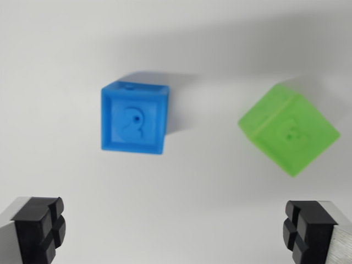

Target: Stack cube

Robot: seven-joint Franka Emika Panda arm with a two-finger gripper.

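Observation:
A blue cube (133, 117) with a raised figure on its top face rests on the white surface, left of centre in the wrist view. A green cube (288, 129) lies to its right, turned about 45 degrees, also with a figure on top. The two cubes are apart, with a wide gap between them. My gripper (175, 231) hangs above the surface, open wide, holding nothing. Its black fingertips (39, 228) show at the bottom left and bottom right corners. Both cubes lie beyond the fingertips, the blue one nearer the middle line between them.
The white tabletop (192, 209) fills the whole view. A soft shadow falls across its upper part.

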